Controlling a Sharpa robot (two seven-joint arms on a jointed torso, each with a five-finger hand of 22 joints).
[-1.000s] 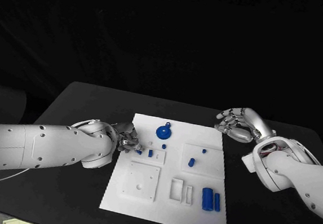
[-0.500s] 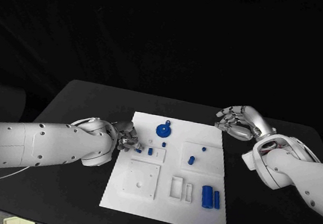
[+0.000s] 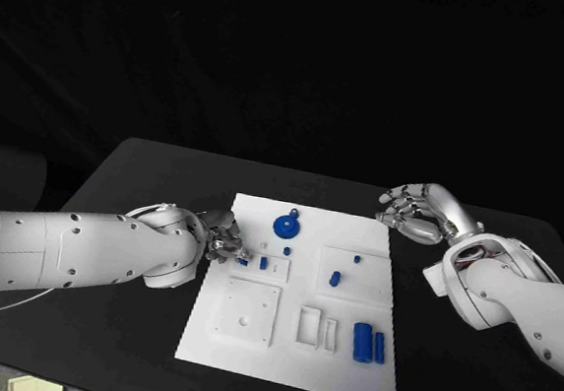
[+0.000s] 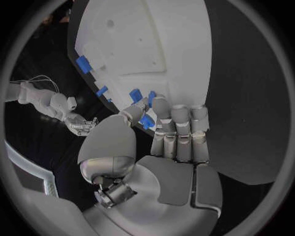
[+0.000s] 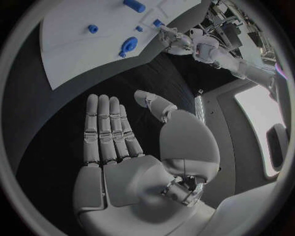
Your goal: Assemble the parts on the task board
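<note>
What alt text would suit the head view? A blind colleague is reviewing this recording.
The left robot hand pinches a small blue part at the left edge of the white task board, which lies on a black table. The right robot hand hovers open past the board's far right corner. More blue parts sit on the board.

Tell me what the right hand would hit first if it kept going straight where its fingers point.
Judging from its wrist view, the right hand is open over the black table, fingers toward the task board. It would probably meet the board's right edge first; its height above the board is unclear.
</note>
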